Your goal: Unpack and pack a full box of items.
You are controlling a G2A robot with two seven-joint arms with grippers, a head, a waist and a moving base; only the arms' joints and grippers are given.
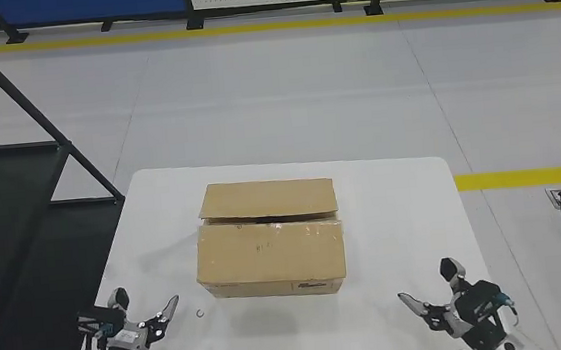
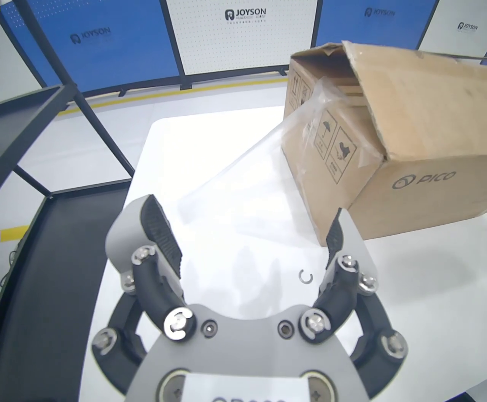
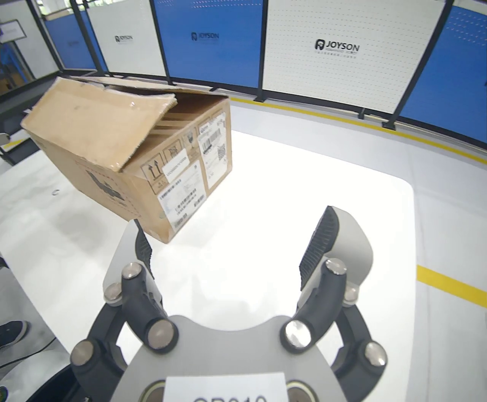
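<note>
A brown cardboard box [image 1: 270, 239] stands in the middle of the white table [image 1: 394, 215], its top flaps lying nearly closed but loose. The box [image 2: 399, 125] has clear tape hanging off one end, and its flap [image 3: 102, 122] is slightly raised with stickers on the end wall. Whatever it holds is hidden. My left gripper [image 1: 144, 311] [image 2: 243, 228] is open near the table's front left corner, apart from the box. My right gripper [image 1: 431, 284] [image 3: 232, 243] is open near the front right, also holding nothing.
A small metal C-shaped clip [image 1: 201, 314] [image 2: 306, 276] lies on the table between the left gripper and the box. A black metal rack [image 1: 20, 178] stands left of the table. Bare tabletop surrounds the box on all sides.
</note>
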